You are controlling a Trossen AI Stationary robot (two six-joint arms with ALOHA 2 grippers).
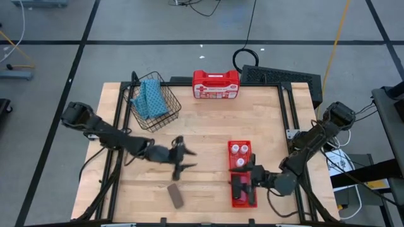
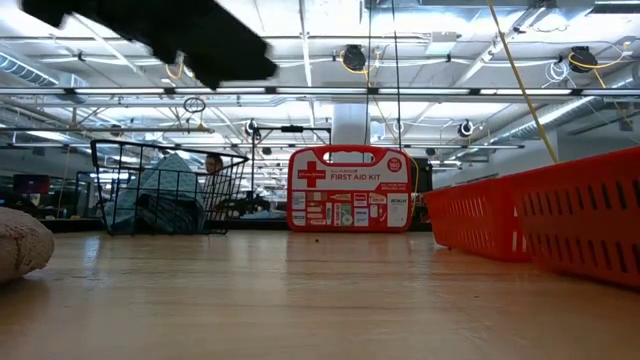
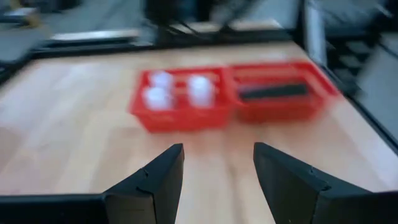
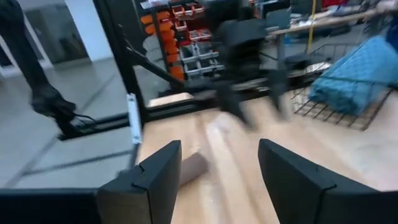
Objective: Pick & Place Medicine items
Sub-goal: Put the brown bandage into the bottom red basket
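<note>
Just below the open, empty left gripper (image 1: 182, 159) lay the brown roll (image 1: 175, 195): likely light, soft; best pinched across its middle. Right gripper (image 1: 243, 180) open over red tray (image 1: 251, 203).

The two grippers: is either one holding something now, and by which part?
Nothing is held. The left gripper and the right gripper are both open with nothing between their fingers.
</note>
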